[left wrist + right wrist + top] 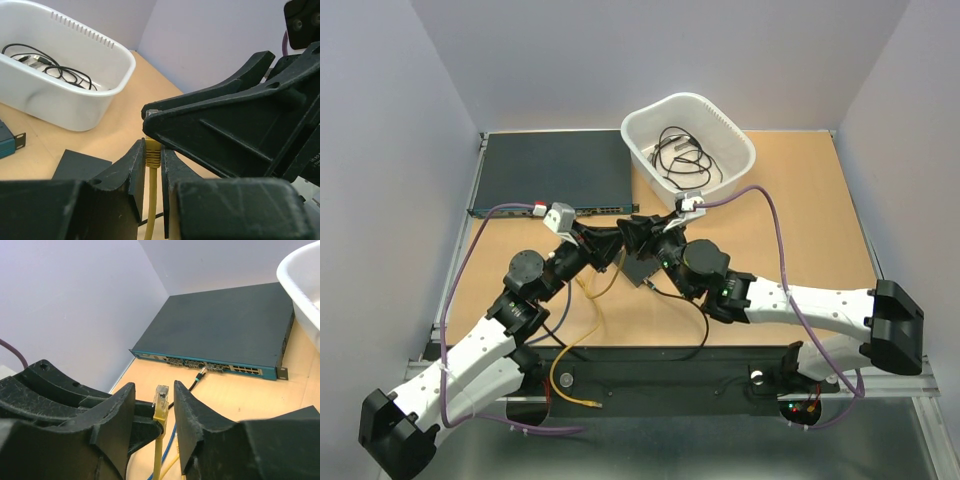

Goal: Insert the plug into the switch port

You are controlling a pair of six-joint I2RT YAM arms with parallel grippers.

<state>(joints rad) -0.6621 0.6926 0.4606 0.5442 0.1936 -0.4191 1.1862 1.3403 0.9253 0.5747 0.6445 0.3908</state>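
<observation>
We've got the plug (161, 399) pinched in the left gripper (152, 151) near the small black box (80, 165), right gripper (155, 390) gaping around it, so we'd close squarely on its body before releasing.

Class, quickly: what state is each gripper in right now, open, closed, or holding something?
Left gripper: closed on the yellow plug.
Right gripper: open, jaws either side of the plug's tip, not gripping it.

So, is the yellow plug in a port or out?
Out: the plug sits bare in the left gripper, nothing around its tip.
</observation>
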